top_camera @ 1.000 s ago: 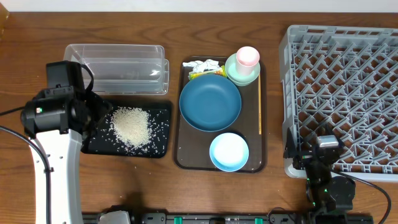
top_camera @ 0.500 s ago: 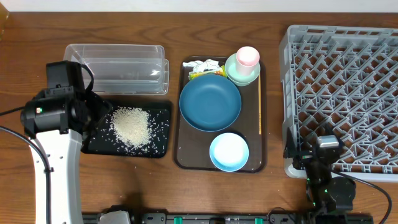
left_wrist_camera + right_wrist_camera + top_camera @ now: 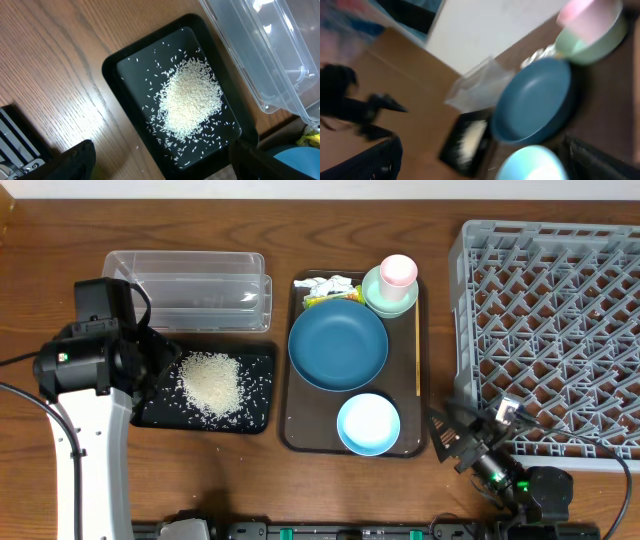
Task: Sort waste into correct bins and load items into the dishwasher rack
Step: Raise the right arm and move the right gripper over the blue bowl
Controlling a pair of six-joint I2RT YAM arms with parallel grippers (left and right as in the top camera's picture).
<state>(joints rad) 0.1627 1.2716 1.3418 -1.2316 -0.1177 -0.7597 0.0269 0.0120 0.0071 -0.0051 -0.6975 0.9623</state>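
Note:
The rice (image 3: 210,380) lies heaped in the black tray (image 3: 258,360), in front of the clear container (image 3: 185,290). My left gripper (image 3: 158,368) hovers open at the tray's left end; its wrist view shows the rice (image 3: 190,100), the tray (image 3: 112,65) and empty jaws (image 3: 165,167). The dark-blue bowl (image 3: 338,345), light-blue bowl (image 3: 368,423), mint bowl (image 3: 382,302) holding the pink cup (image 3: 398,272), the tissue (image 3: 328,284) and the yellow wrapper (image 3: 322,301) sit on the brown tray. My right gripper (image 3: 445,442) is open, between that tray and the rack (image 3: 550,330).
The brown serving tray (image 3: 409,435) stands mid-table, with a thin stick along its right side. The blurred right wrist view shows the dark-blue bowl (image 3: 535,100), the light-blue bowl (image 3: 530,165) and open jaws (image 3: 485,167). Bare wooden table lies in front of the trays.
My right arm has swung left from the rack's front corner and now tilts toward the brown tray. The left arm and all objects have not moved.

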